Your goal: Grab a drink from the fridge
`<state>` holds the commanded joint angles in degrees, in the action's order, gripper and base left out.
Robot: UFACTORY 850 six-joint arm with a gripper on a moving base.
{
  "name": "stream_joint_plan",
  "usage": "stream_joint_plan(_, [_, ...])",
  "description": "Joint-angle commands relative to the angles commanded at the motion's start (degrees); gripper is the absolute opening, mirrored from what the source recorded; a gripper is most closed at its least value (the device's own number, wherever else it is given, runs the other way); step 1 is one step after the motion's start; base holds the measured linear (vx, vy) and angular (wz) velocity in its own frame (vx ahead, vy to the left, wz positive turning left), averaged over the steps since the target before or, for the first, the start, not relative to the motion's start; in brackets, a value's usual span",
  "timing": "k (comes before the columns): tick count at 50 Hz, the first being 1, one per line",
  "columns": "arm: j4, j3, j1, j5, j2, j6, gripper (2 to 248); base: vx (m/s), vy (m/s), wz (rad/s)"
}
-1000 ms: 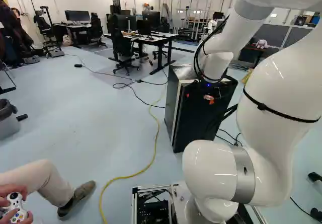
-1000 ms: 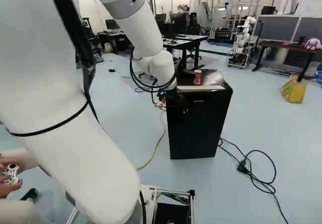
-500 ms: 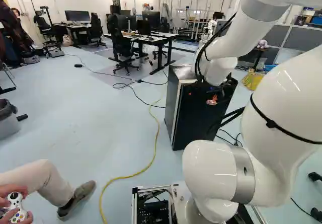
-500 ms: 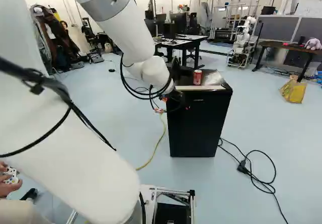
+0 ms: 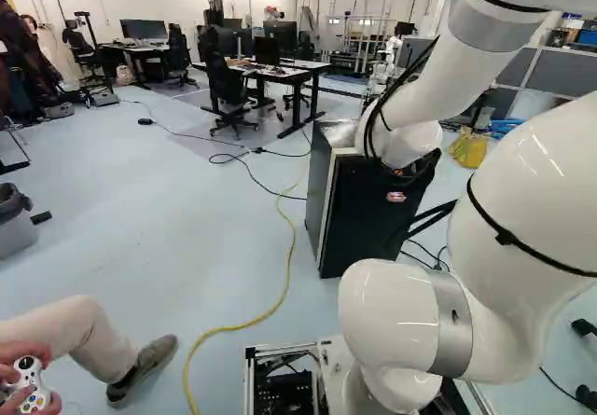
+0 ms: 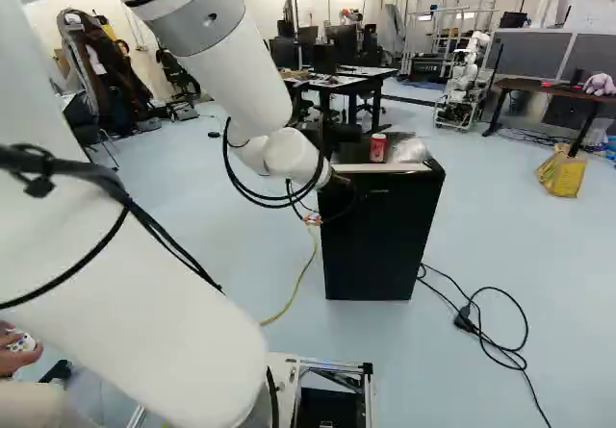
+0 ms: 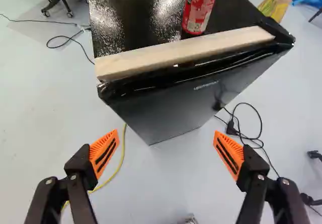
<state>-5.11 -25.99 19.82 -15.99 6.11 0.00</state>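
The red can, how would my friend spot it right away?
Find the black fridge, the tall box near the middle of the right base view. Along the front edge of its top lies a pale strip. The red can stands upright just behind that, round and red where the strip is long and pale.

1. Bright, even light filled the room, probably from overhead.
2. Small white glints sat on the robot arm (image 5: pixel 532 177).
3. In the wrist view, speckled glare broke up the mini fridge (image 7: pixel 115 20)'s glossy black top.
4. Its front fell very dark.
5. Shadows on the floor (image 5: pixel 140 228) were soft.
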Motion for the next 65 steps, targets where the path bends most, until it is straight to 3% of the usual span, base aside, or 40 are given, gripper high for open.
stream_joint_plan(30, [-9.3, 0.0, 0.2, -17.8, -4.7, 0.0, 247, 0.0, 0.0, 0.0])
stream_joint_plan(52, [-14.7, 5.8, 1.8, -30.5, -1.5, 0.0, 247, 0.0, 0.0, 0.0])
stream_joint_plan(65, [-15.2, 9.4, 3.5, -32.2, 2.1, 0.0, 247, 0.0, 0.0, 0.0])
